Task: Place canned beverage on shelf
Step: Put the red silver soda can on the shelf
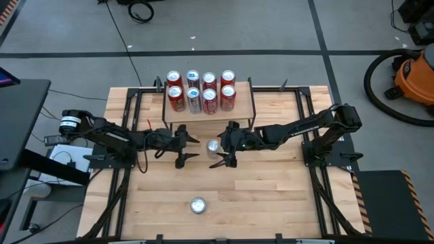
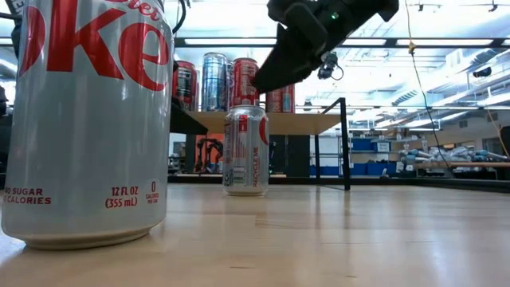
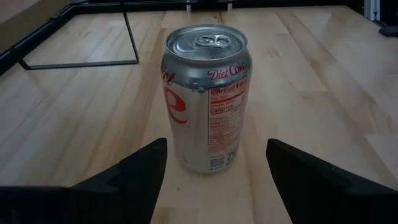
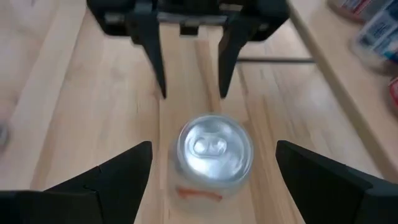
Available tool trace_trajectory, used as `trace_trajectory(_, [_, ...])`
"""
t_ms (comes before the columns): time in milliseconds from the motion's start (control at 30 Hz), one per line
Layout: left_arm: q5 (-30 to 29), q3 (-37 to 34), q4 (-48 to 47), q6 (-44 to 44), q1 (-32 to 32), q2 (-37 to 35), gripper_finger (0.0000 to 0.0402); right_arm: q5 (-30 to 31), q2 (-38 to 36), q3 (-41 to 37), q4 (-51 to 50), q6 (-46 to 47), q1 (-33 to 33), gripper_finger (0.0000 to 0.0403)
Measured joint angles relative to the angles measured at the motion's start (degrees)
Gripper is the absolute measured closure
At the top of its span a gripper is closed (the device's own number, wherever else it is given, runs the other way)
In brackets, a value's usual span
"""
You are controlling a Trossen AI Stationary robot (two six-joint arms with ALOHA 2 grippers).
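The right gripper (image 1: pixel 222 154), fingers apart, is hovering over the can (image 1: pixel 213 146) before the shelf (image 1: pixel 239 116); next, descending and clamping. The left gripper (image 1: pixel 188 148) is waiting open beside the can.

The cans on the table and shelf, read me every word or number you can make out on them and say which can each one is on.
"12 FL OZ (355 mL)", "0 CALORIES", "SUGAR": near can, with big red letters "ke" cut off by the frame.
"Diet Coke": middle can, in script below its rim.
"Nutrition Facts", "Calories": same can's panel; finer print unreadable.
"RECYCLE ME": same can, running vertically.
Cans on the shelf: labels unreadable.
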Motion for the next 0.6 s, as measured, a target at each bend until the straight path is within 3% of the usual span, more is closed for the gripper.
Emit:
trace_trajectory(233, [0.0, 0.0, -0.7, -0.1, 0.0, 0.0, 0.0116, 2.5, 6.7, 9.1, -6.2, 0.9, 1.4, 0.0049])
trace_trajectory(433, [0.0, 0.0, -1.4, -7.4, 0.0, 0.0, 0.0116, 3.2, 12.1, 17.2, -13.6, 3.4, 0.9, 0.0049])
trace_trajectory(600, [-2.1, 0.0, -2.5, -11.8, -2.7, 0.0, 0.0116, 6.6, 13.3, 18.6, -14.3, 4.2, 0.5, 0.0049])
